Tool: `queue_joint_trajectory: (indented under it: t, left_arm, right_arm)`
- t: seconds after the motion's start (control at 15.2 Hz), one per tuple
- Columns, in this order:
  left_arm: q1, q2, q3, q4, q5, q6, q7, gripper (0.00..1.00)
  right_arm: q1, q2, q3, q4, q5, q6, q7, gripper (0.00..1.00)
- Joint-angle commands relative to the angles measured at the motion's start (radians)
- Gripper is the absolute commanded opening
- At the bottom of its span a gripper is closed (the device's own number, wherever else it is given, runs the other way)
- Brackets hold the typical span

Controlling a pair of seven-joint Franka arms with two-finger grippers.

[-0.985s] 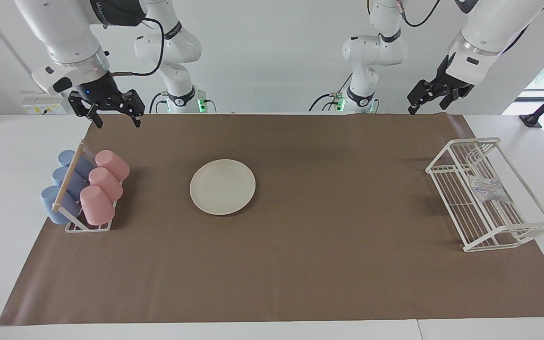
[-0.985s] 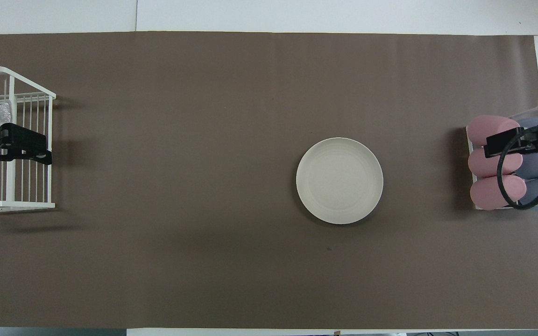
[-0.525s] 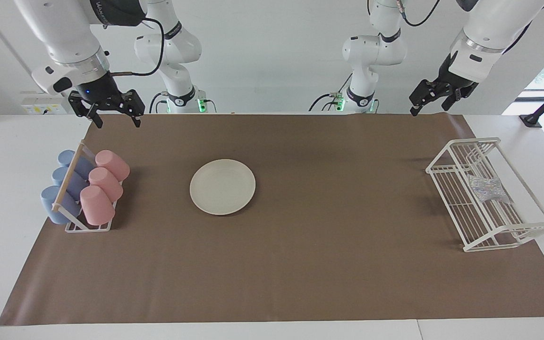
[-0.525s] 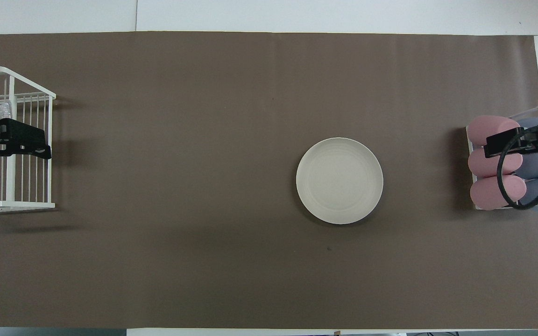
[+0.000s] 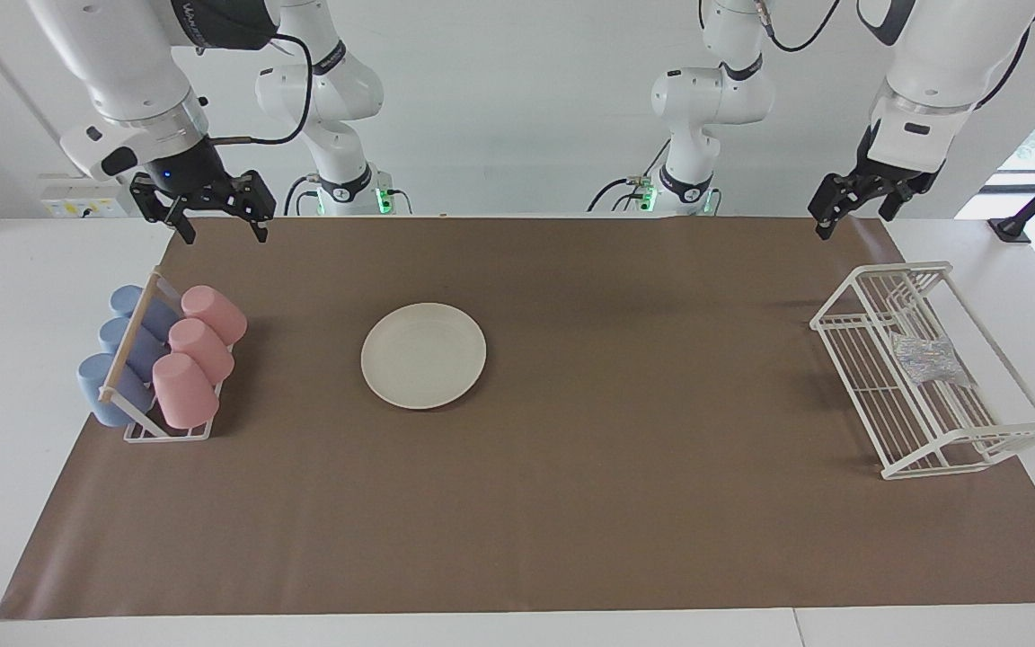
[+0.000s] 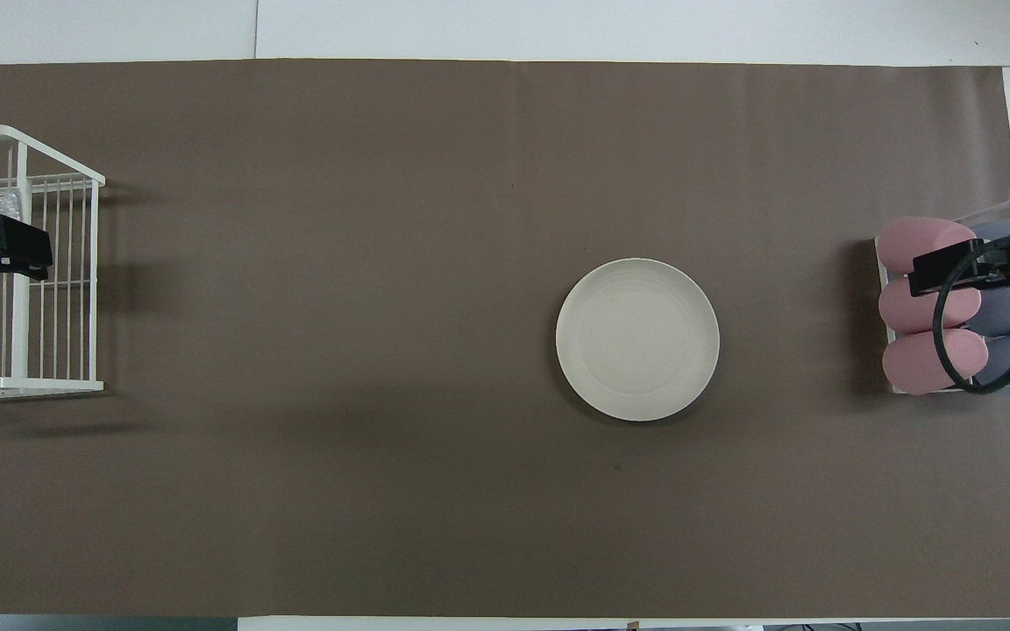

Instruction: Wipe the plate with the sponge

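The plate (image 5: 423,355) is seen bare on the brown mat (image 5: 571,503); the sponge (image 5: 928,358) is kept in the wire rack (image 5: 850,316). Both the left gripper (image 5: 857,208) and right gripper (image 5: 222,220) are held open, empty. No lettering can be read.

One camera is looking from high across the table toward the robots. Another is looking steeply down from above them. Both are sharing the brown paper-covered table (image 5: 571,503) (image 6: 382,263).
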Motion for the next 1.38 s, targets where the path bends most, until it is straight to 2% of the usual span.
queue_joint_trajectory:
  t: [0.0,0.26,0.46,0.66,0.79,1.05,1.18,1.31]
  left_arm:
    - [-0.025,0.043,0.002,-0.06,0.169,0.083,0.007,1.0]
    - [-0.065,0.202,0.003,-0.06,0.393,0.133,0.0,1.0]
    - [-0.051,0.254,0.006,-0.093,0.473,0.215,-0.005,1.0]
    - [-0.051,0.317,0.006,-0.104,0.587,0.239,-0.08,1.0]
    - [-0.05,0.334,0.006,-0.142,0.699,0.245,-0.109,1.0]
    - [-0.034,0.354,0.006,-0.153,0.724,0.259,-0.171,1.0]
    - [-0.019,0.354,0.008,-0.155,0.728,0.257,-0.172,1.0]
    - [-0.014,0.354,0.008,-0.155,0.736,0.255,-0.172,0.93]
  right_arm:
    - [-0.006,-0.014,0.001,-0.018,0.02,0.018,-0.025,1.0]
    - [-0.005,-0.014,0.002,-0.016,0.02,0.015,-0.023,1.0]
    - [-0.005,-0.014,0.004,-0.016,0.02,0.012,-0.023,1.0]
    - [-0.006,-0.014,0.004,-0.018,0.023,0.026,-0.026,1.0]
    - [-0.006,-0.015,0.004,-0.022,0.053,0.023,-0.026,1.0]
    - [-0.006,-0.015,0.004,-0.024,0.055,0.023,-0.019,1.0]
    - [-0.005,-0.015,0.004,-0.022,0.056,0.018,0.045,1.0]
    - [-0.003,-0.015,0.011,-0.019,0.078,0.009,0.16,1.0]
